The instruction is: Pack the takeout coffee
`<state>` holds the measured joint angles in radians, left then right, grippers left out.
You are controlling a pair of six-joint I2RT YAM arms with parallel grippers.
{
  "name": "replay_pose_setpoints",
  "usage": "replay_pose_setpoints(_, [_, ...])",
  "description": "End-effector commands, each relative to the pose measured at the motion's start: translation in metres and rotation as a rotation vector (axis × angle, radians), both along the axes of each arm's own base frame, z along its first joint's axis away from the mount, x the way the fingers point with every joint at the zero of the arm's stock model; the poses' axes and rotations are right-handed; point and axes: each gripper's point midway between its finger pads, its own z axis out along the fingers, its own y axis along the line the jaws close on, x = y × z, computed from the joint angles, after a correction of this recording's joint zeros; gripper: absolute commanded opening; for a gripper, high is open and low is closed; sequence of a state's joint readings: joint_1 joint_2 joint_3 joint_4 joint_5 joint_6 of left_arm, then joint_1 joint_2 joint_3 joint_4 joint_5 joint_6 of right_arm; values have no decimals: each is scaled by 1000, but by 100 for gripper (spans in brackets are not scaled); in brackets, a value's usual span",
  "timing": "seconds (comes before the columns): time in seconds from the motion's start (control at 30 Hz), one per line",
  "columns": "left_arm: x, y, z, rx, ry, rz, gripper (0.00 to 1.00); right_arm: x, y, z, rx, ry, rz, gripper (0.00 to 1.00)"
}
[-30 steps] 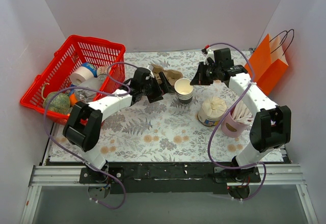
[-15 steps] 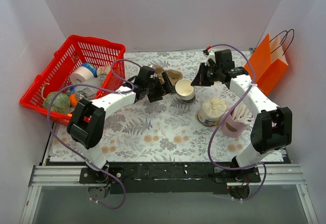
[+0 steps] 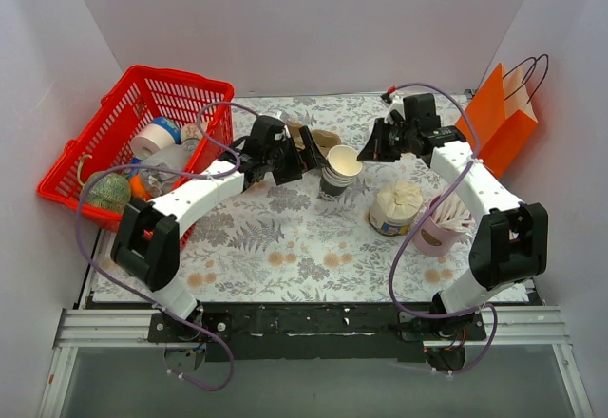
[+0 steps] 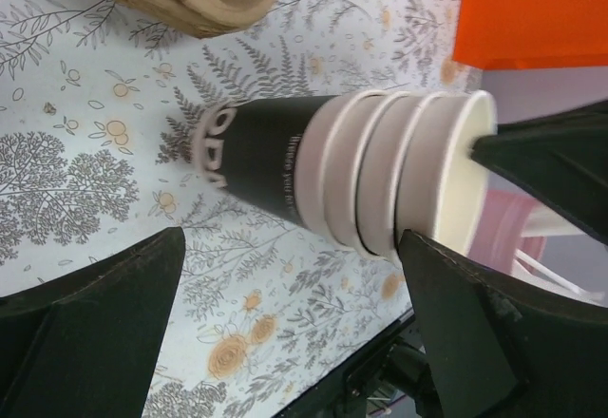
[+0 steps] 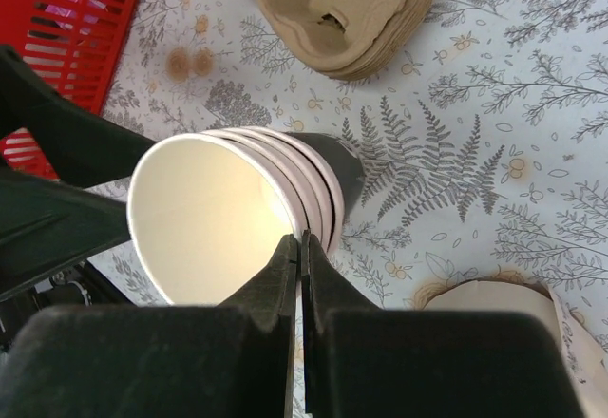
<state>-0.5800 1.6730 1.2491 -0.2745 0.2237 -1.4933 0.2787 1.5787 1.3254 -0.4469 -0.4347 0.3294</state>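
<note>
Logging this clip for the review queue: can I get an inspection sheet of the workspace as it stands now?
Surface: floral cloth covers the table.
Job's things: lidded takeout coffee, nothing seen; only a lidless cup stack sits between the grippers.
Clutter: cardboard carriers behind the stack; napkin tub; pink holder with white sticks; red basket holding oddments.
Grippers: left gripper open, its fingers both to the left of the stack; right gripper appears pinched on the top cup's rim.
Cables: purple cable loops off each arm; no snag seen.
Surroundings: white walls; orange bag at the right.
</note>
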Motion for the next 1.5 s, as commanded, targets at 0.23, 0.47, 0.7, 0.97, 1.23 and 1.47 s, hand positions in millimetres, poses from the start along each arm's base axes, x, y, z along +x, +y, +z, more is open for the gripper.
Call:
replay_pose_setpoints(0.23, [-11,-3,90,-96,-170,-26,98,-41,36,10,1,-32,139,1])
replay_pose_setpoints(0.47, [-17,4,75,-66,-135,-13,94,-46,44,5,-21,-26,130,1])
replay_pose_setpoints(0.7, [-21,12,58,69,-132,13,58,-51,51,3,-41,-31,130,1])
replay_pose_setpoints(0.97, [-29,13,37,171,-83,-15,40,-53,55,6,-46,-45,140,1])
replay_pose_setpoints(1.23, [-31,7,35,202,-89,-35,30,-58,58,7,-41,-44,158,1])
replay_pose_setpoints(1.47, [-31,11,27,257,-73,-46,8,-69,67,15,16,-42,215,1])
